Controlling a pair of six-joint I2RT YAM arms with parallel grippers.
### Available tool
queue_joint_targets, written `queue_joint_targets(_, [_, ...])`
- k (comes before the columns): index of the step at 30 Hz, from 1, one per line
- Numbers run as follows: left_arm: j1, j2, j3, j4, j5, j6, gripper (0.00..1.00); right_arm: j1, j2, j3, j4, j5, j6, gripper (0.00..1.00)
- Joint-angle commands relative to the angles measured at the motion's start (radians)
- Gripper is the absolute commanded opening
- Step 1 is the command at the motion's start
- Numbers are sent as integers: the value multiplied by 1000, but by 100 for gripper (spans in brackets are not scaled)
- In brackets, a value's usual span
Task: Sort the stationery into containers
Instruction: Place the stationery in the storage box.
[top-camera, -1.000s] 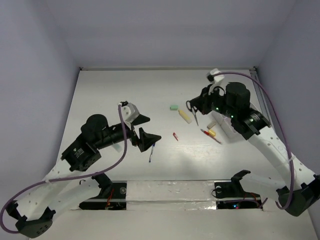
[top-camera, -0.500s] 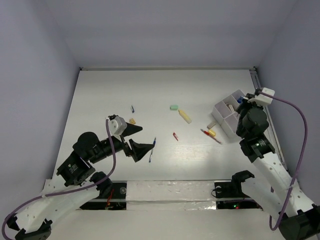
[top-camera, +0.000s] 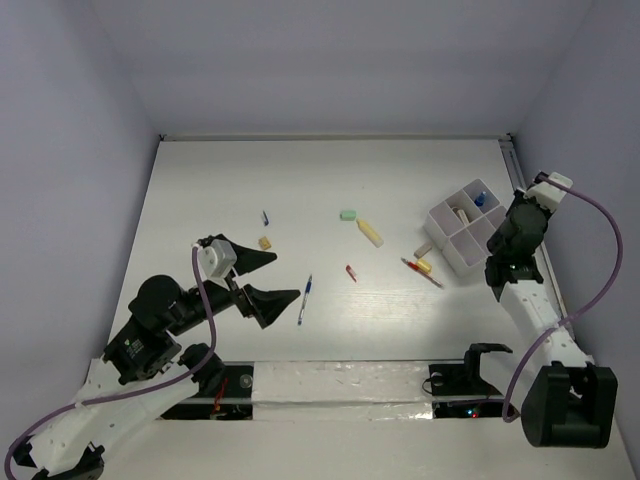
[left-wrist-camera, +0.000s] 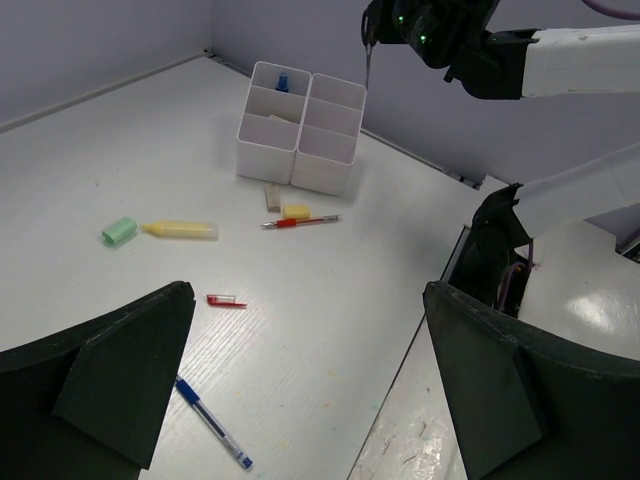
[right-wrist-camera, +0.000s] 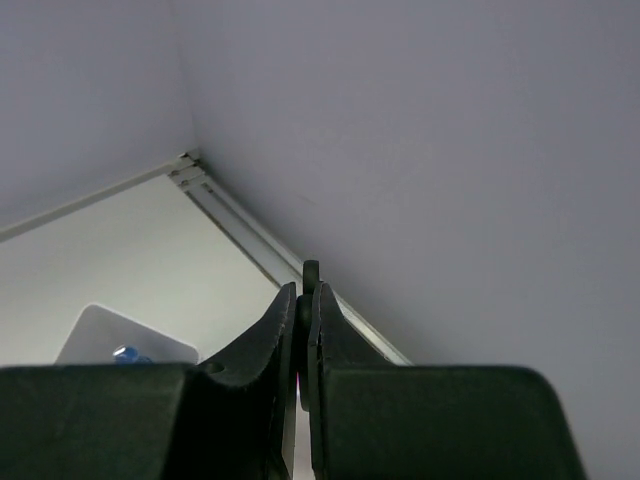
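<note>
The right gripper (right-wrist-camera: 303, 298) has been swung back from mid-worktop to the right edge, leaving the white organiser tray (top-camera: 441, 236) uncovered, while the left gripper (top-camera: 285, 276) has been drawn back toward the near edge.

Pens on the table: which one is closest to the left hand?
The blue-white pen, just beside the open left hand; the red pencil and yellow marker lie farther right.
</note>
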Motion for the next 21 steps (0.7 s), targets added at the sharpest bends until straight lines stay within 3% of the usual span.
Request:
queue_joint_targets(1, [3,-10,-4,48,-6,-6,99,-7,45,26,134,-66,8,0])
queue_joint_targets(21, [3,26,-7,48,-18,-3,99,-16,197,-37,306,-164,-43,0])
